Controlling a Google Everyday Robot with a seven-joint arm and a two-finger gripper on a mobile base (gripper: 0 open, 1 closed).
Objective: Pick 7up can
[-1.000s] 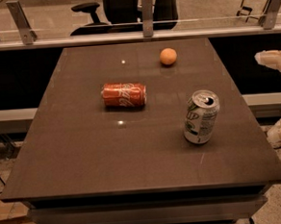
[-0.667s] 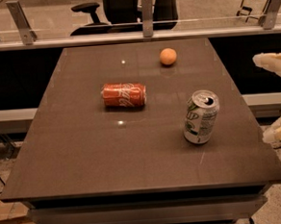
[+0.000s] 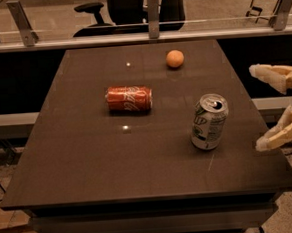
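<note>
We see our claw (image 3: 256,108), fingers spread wide, now nearer the 7up can (image 3: 209,122) than before; the can stands upright just to its left. Farther left lie one red can (image 3: 129,99) and one orange (image 3: 175,59).

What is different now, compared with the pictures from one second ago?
The gripper, open beside the right edge of the table, has moved slightly left, toward the 7up can. It holds nothing. The 7up can, the red Coca-Cola can and the orange stayed in place.
</note>
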